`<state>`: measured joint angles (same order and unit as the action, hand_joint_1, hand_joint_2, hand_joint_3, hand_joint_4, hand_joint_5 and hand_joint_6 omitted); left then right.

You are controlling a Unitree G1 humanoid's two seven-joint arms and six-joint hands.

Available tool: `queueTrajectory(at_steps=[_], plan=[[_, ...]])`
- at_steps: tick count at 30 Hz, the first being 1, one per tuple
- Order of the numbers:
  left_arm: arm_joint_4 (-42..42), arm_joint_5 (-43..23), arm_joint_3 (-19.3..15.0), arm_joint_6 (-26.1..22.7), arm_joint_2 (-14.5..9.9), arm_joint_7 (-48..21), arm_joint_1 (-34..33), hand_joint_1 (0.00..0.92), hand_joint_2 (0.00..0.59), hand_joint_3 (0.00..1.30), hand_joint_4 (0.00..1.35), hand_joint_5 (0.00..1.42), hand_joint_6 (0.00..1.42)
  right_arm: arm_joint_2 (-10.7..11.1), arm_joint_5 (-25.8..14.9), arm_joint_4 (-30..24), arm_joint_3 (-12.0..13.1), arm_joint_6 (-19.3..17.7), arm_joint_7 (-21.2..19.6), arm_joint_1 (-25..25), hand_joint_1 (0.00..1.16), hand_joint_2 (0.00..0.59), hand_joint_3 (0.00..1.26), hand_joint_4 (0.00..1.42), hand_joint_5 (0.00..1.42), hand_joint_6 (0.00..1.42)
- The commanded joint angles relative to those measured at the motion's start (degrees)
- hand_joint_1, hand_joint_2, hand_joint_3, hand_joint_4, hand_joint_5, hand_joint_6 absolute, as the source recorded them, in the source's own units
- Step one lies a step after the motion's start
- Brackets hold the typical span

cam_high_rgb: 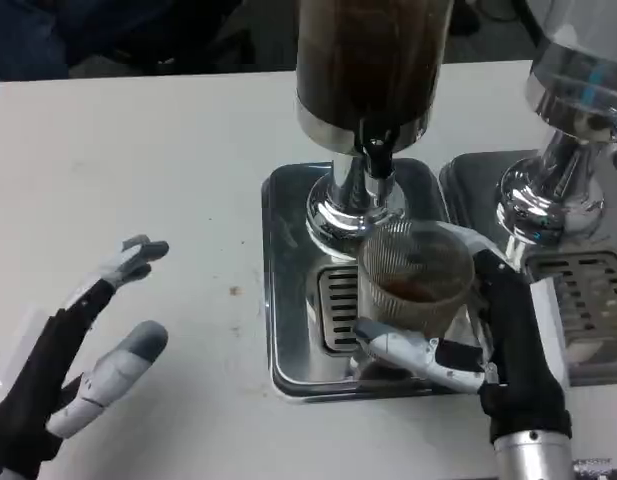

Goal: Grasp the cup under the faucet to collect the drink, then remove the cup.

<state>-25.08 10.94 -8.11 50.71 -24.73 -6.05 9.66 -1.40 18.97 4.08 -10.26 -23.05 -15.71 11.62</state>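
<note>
Right hand (488, 350) grips the one ribbed clear cup (416, 275), some brown drink inside, above the steel drip tray (288, 290) under the black faucet (377, 160); two chrome dispensers (373, 90); left hand (78, 350) released, fingers spread over white table (168, 150).

Clear ribbed cup (416, 275), brown drink; silver tray (288, 300); white table (138, 160).

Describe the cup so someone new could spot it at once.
Find the dark drink dispenser at top centre and go down to its black faucet. Below it, above the steel drip tray, is the ribbed clear cup, the right hand wrapped around it.
</note>
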Motion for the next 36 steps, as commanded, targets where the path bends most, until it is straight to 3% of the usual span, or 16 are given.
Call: queueTrajectory(at_steps=[1,5,13,25,28,36], plan=[[5.0,4.8,-0.4,-1.9,-2.8,0.7,2.6,0.000,0.136,0.11,0.00,0.09,0.00,0.0,-1.4,-5.8,-0.2,-0.5,1.6,1.7,1.03,0.103,0.82,0.90,0.98,1.34],[12.4,12.5,-1.2,-4.1,-5.5,1.7,5.5,0.000,0.137,0.00,0.00,0.04,0.00,0.3,-2.1,-10.7,-0.3,0.6,4.0,3.9,1.03,0.103,0.82,0.90,0.98,1.34],[25.6,22.2,-2.5,-10.4,-8.4,2.3,11.4,0.000,0.136,0.00,0.00,0.00,0.00,1.4,-3.5,-18.5,-0.9,2.4,8.2,9.0,1.03,0.108,0.83,0.90,0.98,1.36],[37.5,28.9,-6.4,-14.5,-5.5,7.4,25.6,0.000,0.131,0.00,0.00,0.00,0.00,4.0,-4.0,-27.8,-1.6,3.8,13.0,14.6,1.01,0.110,0.84,0.91,1.00,1.36],[39.3,29.3,-6.6,-15.4,-4.0,8.3,28.6,0.000,0.131,0.00,0.00,0.00,0.00,6.4,0.3,-30.5,-1.0,1.8,13.2,15.1,1.01,0.110,0.84,0.91,1.00,1.36],[41.2,29.8,-5.3,-16.9,-2.1,8.3,29.9,0.000,0.129,0.00,0.00,0.00,0.00,7.9,-3.6,-32.2,-1.0,3.5,16.0,16.3,1.01,0.105,0.84,0.91,1.00,1.36]])
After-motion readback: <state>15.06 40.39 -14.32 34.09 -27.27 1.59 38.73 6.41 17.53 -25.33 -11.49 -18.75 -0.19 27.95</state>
